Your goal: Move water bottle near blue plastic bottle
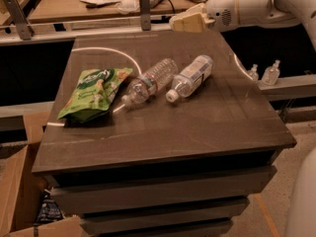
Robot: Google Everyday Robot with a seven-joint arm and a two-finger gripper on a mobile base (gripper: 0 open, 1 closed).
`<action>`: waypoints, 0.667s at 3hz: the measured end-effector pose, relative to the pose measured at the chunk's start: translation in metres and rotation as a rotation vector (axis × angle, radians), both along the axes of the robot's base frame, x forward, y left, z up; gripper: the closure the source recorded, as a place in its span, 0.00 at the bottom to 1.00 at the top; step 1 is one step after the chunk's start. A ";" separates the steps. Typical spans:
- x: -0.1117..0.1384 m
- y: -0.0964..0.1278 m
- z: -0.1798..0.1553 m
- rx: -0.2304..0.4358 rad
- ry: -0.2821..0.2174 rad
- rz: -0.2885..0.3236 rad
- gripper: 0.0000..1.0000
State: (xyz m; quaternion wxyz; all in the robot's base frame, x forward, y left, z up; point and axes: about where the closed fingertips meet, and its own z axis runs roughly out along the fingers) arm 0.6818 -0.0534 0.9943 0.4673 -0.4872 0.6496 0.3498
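here, in the camera view, the water bottle (148,84) lies on its side on the dark table (207,127), just beside the blue plastic bottle (192,75); its long axis runs on a slant from the far right to the near left, white cap pointing toward the near left and a green snack bag (94,93), base toward the far edge; the blue plastic bottle lies almost parallel, its cap turned the same way; the pair sit side by side, which, judged against the task, looks like the wanted placing, though the water bottle rests on its ribbed flank rather than upright and could likely roll; the gripper (189,21) hangs over the table's far edge, well apart from both bottles and carrying nothing, a stance that reads as standing off from a bottle now resting on its own; whether it is released or clenched cannot be told.
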 end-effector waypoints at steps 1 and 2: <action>-0.019 -0.018 0.012 0.010 -0.063 -0.174 1.00; -0.020 -0.042 0.016 0.019 -0.116 -0.315 1.00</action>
